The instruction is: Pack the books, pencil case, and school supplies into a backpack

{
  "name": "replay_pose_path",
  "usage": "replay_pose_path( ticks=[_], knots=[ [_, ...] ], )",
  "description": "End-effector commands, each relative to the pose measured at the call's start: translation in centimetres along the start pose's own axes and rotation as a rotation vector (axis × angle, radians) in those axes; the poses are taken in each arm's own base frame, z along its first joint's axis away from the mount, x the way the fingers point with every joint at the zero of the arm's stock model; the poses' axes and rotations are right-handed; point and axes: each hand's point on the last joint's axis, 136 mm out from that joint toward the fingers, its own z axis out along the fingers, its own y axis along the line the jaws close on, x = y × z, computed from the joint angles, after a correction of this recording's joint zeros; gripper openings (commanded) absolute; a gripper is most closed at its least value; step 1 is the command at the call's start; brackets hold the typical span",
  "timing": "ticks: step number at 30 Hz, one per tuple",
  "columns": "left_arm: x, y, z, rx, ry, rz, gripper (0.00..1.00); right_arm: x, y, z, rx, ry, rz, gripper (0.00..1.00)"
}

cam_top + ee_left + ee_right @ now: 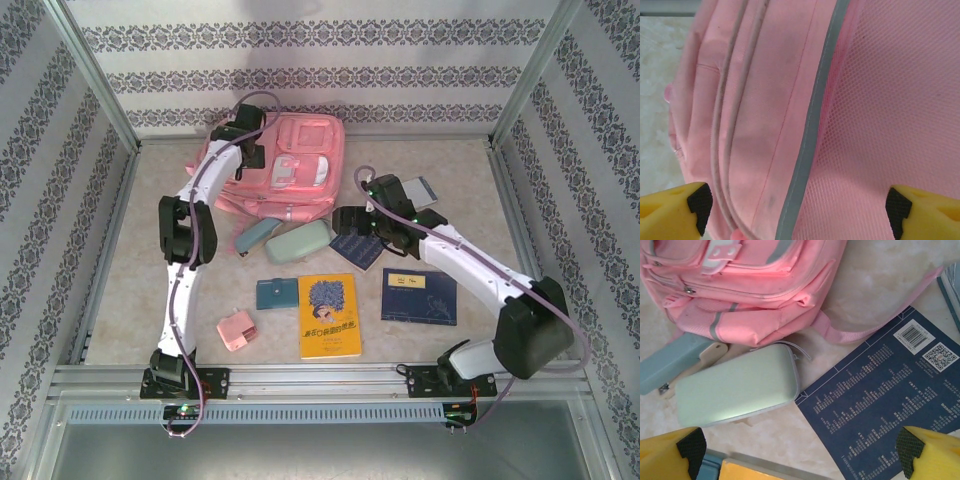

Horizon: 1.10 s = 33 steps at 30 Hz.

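While the left gripper (800,207) hovered open over the far backpack (315,135), the pencil case (735,385) (lengthwise left-right) lay just left of the open right gripper (800,455), the nearer arm.

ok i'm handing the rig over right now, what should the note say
Left gripper: fingers open, close over the backpack, holding nothing.
Right gripper: fingers open, above a navy book beside the pencil case.
On the table: yellow book, labelled navy book, grey notebook, teal box, pink block.
Done: nothing visibly packed.
To do: all of it goes into the backpack.
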Motion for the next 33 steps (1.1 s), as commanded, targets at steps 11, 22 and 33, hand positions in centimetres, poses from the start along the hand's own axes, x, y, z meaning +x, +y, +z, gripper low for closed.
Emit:
replay_pose_path(
  ticks=[11, 22, 33],
  knots=[
    [1.2, 4.2, 3.5, -0.097, 0.063, -0.116, 0.21, -2.4, -0.2, 5.9, 0.057, 0.047, 0.084, 0.94],
    [2.8, 4.7, 1.7, 0.192, 0.175, -0.435, 0.0, -3.6, 2.5, 11.7, -0.024, 0.153, 0.081, 0.82],
    [0.0, 2.7, -4.9, 0.545, 0.181, -0.664, 0.0, -4.6, 2.9, 17.8, -0.059, 0.232, 0.13, 0.77]
  ],
)
